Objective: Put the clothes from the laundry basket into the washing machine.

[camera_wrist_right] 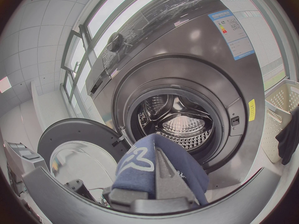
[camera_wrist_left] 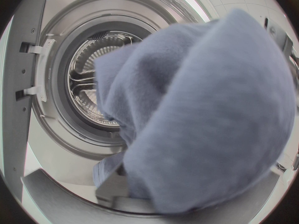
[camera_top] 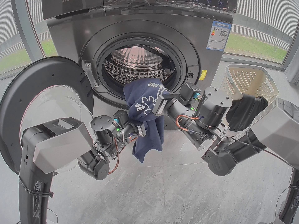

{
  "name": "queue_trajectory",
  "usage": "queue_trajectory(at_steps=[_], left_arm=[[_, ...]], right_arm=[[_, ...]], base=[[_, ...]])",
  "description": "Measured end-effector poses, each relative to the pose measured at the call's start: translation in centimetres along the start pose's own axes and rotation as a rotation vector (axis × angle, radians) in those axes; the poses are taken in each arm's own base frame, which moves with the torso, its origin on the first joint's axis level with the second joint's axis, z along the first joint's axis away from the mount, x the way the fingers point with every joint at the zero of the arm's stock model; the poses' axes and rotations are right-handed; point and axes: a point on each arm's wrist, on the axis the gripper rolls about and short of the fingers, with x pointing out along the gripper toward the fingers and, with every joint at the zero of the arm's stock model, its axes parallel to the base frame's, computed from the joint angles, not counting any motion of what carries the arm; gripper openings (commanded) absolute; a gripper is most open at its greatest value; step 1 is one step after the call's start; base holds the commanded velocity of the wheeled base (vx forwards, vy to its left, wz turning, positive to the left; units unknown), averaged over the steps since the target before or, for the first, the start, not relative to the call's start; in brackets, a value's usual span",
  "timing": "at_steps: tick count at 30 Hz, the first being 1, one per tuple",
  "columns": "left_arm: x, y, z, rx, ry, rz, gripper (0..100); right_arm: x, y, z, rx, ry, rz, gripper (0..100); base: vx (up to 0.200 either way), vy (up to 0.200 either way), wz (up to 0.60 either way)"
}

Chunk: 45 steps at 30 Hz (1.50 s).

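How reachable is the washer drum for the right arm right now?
Probably yes: the door is swung wide open, nothing blocks the drum opening, and the right end effector, holding the navy shirt, sits just before its lower rim.

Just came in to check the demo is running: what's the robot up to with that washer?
The robot is loading laundry. Its right gripper holds a navy garment up at the mouth of the washing machine's drum, with the cloth mostly hanging outside. The left gripper is against the hanging part, lower down. The door is open to the left. The laundry basket sits right of the machine, a black garment draped over its rim.
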Motion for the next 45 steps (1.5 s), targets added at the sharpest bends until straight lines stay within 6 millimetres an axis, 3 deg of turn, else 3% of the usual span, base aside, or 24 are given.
queue_trajectory(at_steps=[9,19,20,28,33,38,45], left_arm=[[-1.1,0.3,3.5,-0.020,-0.049,0.030,0],[-3.8,-1.2,7.3,-0.055,-0.072,0.016,0],[-3.9,-1.4,7.5,-0.058,-0.073,0.012,0],[-4.6,-2.0,8.3,-0.064,-0.083,0.036,0],[-4.9,-2.0,8.5,-0.066,-0.084,0.065,0],[-6.5,-2.3,8.9,-0.104,-0.057,0.067,0],[-9.2,-2.9,9.7,-0.136,-0.024,0.055,0]], right_arm=[[-0.6,-3.8,-0.7,-0.022,0.016,-0.085,0],[-0.8,-4.9,-3.5,-0.028,0.039,-0.088,0],[-0.8,-4.9,-3.6,-0.028,0.041,-0.087,100],[-2.5,-4.6,-4.1,-0.044,0.111,-0.067,100],[-5.6,-4.8,-4.8,-0.087,0.216,-0.044,100],[-9.8,-4.7,-5.3,-0.108,0.324,0.000,100],[-12.2,-4.5,-4.9,-0.115,0.365,0.025,100]], base=[[0.000,0.000,0.00],[0.000,0.000,0.00],[0.000,0.000,0.00],[0.000,0.000,0.00],[0.000,0.000,0.00],[0.000,0.000,0.00],[0.000,0.000,0.00]])
